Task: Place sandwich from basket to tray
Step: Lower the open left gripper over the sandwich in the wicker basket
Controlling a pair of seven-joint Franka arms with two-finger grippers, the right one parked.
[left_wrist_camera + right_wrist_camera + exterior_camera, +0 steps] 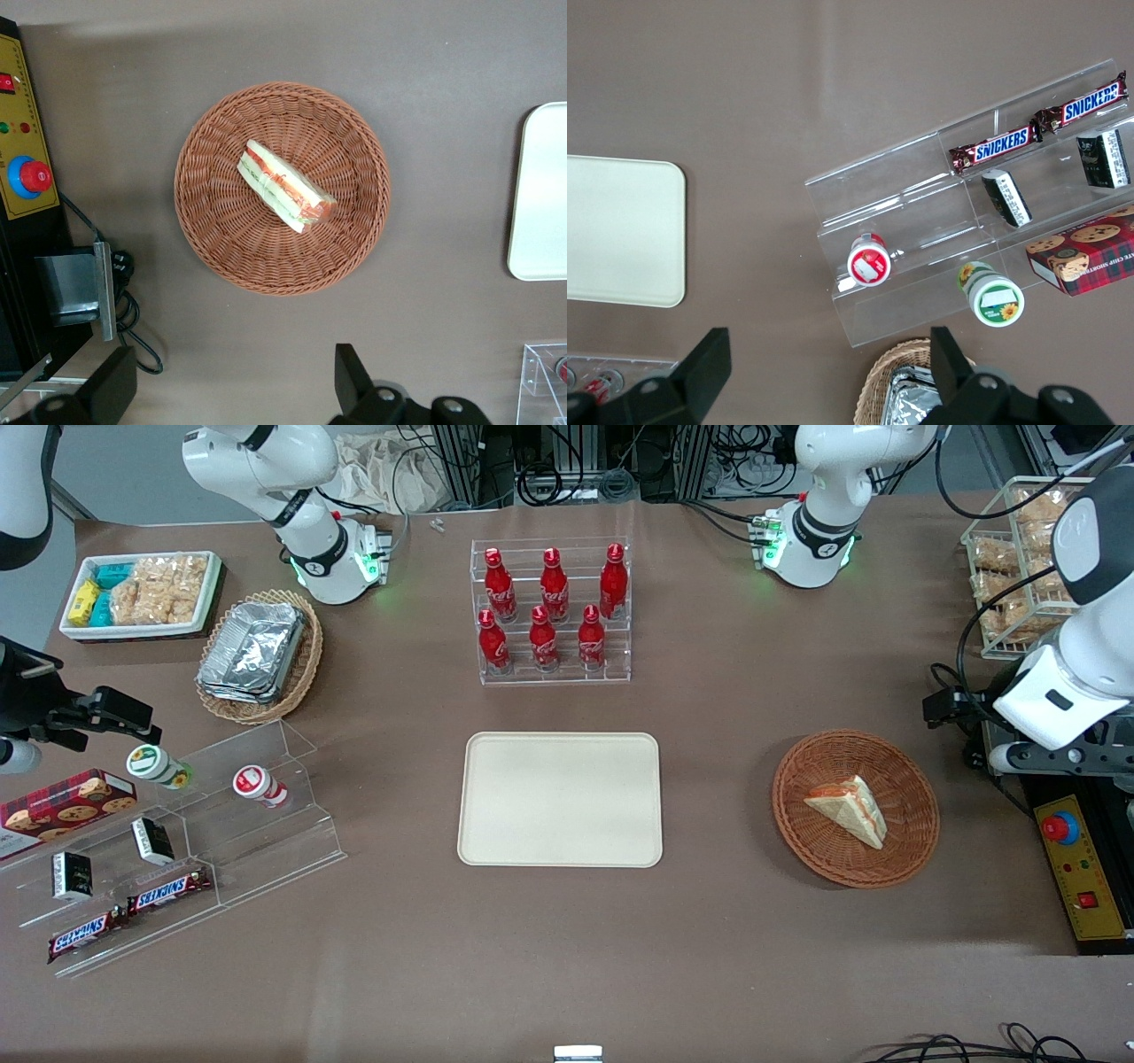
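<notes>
The sandwich (849,808), a pale bread wedge with red-orange filling, lies in the round reddish-brown wicker basket (815,850). The cream tray (560,799) lies flat in the middle of the table, with nothing on it. My left gripper (950,707) hangs high above the table, beside the basket toward the working arm's end and a little farther from the front camera. In the left wrist view the gripper (235,390) is open wide and holds nothing, with the sandwich (283,186), the basket (221,239) and a tray edge (542,195) below it.
A clear rack of red cola bottles (554,611) stands farther back than the tray. A yellow control box with a red button (1076,868) and cables lie beside the basket. A tan basket of foil containers (259,655) and an acrylic snack shelf (177,841) sit toward the parked arm's end.
</notes>
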